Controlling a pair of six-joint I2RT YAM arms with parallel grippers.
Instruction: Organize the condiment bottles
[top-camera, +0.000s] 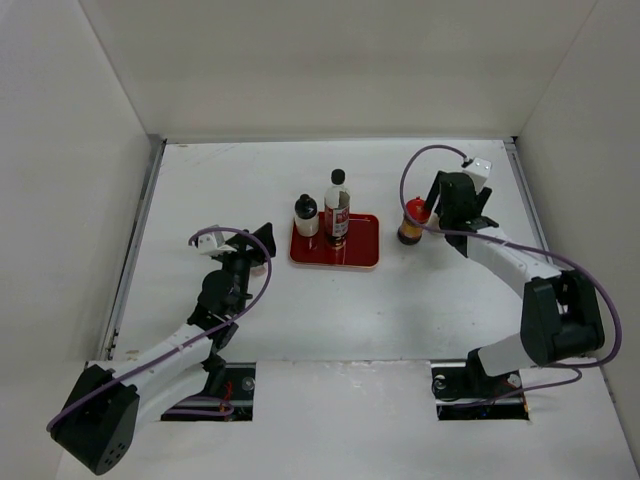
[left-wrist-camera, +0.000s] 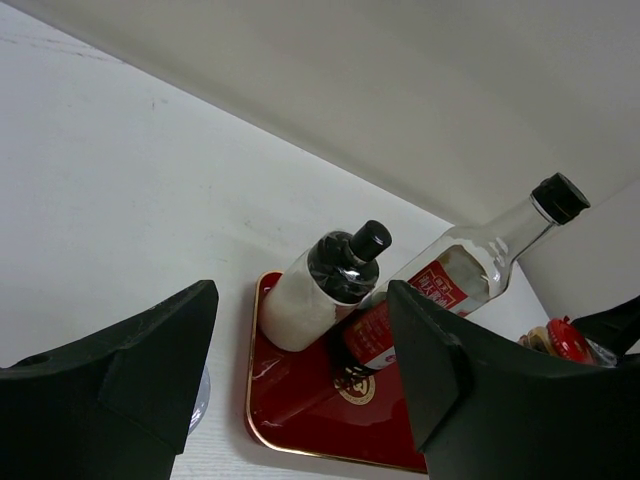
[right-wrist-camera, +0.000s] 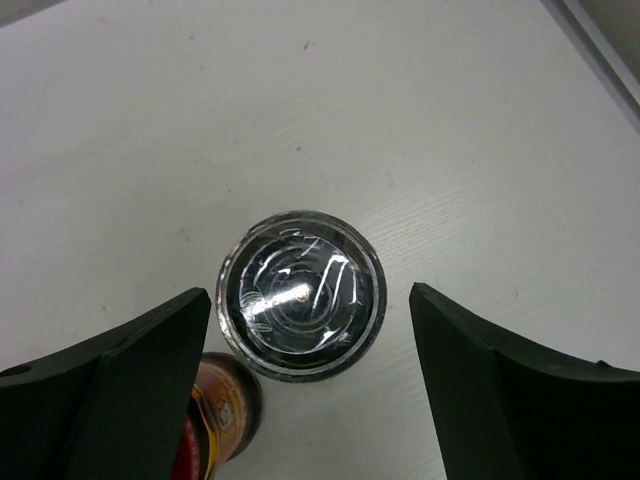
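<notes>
Jaws on your left gripper (left-wrist-camera: 300, 290) are spread wide and grip nothing. Straight ahead of the gap, beyond the fingertips and apart from them, the small white black-capped bottle (left-wrist-camera: 312, 300) stands on the red tray (left-wrist-camera: 290, 430). The tall clear bottle with the red label (left-wrist-camera: 455, 275) stands just beside it on the same tray, ahead of your right-hand finger (left-wrist-camera: 450, 380). Past that finger's outer side you can see the top of the red-capped brown bottle (left-wrist-camera: 568, 340); from overhead it stands off the tray, near its right edge. Your right gripper (right-wrist-camera: 310, 292) is also spread wide and looks down on the grey-lidded shaker (right-wrist-camera: 302, 295), which sits in the middle of the gap. Bare table shows between the lid and one finger (right-wrist-camera: 500, 400); the other finger comes close to the lid's edge, and you cannot tell whether it touches. The brown bottle shows just inside that closer finger, partly behind it, right beside the shaker. From overhead the shaker is partly hidden under the gripper.
</notes>
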